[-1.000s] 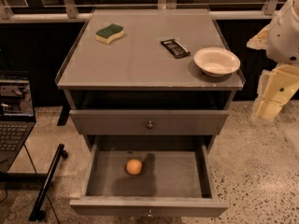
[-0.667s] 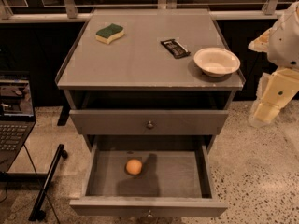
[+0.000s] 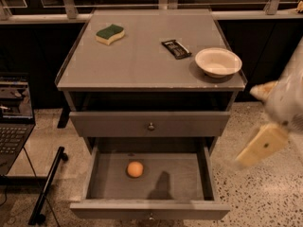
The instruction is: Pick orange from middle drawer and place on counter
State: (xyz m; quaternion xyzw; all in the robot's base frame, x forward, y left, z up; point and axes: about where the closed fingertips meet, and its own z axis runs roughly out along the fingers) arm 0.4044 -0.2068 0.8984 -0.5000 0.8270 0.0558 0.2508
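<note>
Gripper (image 3: 249,126) now hanging lower than a second ago, right of cabinet, blurring in motion. Camera view: cream fingers (image 3: 263,145) standing spread, pinching nothing (readying for reach, likely). Orange (image 3: 135,169) sitting in pulled-out middle drawer (image 3: 149,209), left of centre, well apart from gripper. Counter (image 3: 142,65) carrying sponge (image 3: 110,33), dark packet (image 3: 176,48), bowl (image 3: 218,62); front area likely suiting drop-off.

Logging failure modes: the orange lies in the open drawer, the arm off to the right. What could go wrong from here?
1. The gripper is off to the right, outside the middle drawer; reaching in, it could clip the drawer's right wall or the closed drawer front above.
2. The orange lies loose, so a glancing touch might roll it.
3. Placement on the counter could knock the white bowl.
</note>
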